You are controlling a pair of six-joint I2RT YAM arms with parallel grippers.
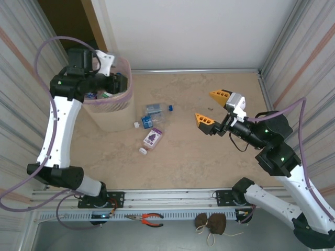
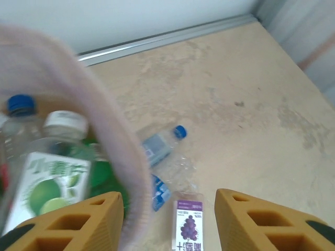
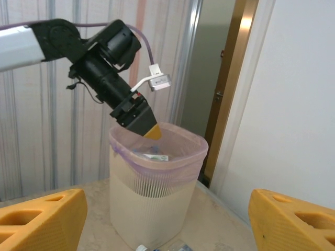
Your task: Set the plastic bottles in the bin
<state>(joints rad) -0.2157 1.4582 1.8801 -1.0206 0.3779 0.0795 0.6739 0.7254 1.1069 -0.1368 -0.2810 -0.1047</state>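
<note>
Station inspection, findings as follows. The bin is standing at the far left of the surface, with its pink liner folded over the rim. The left gripper is hovering over the right side of the bin's rim. Its jaws are partly open and are gripping nothing.

Inside the bin, a white-capped bottle with a green lime label is lying against a blue-capped clear bottle. More green plastic is showing beside them, but the detail is too blurred to identify.

Three bottles are lying on the surface just right of the bin's base.
- A blue-labelled bottle with a white cap is sitting closest to the bin wall, cap toward the bin.
- A crushed clear bottle with a blue cap is lying just beyond it, farther from the bin.
- A purple grape-labelled bottle is lying on the near side of those two.

I cannot tell whether the three are touching.

The right gripper is hanging well to the right of the bin, past the three loose bottles and facing the bin. Its jaws are spread wide and are carrying nothing.
</note>
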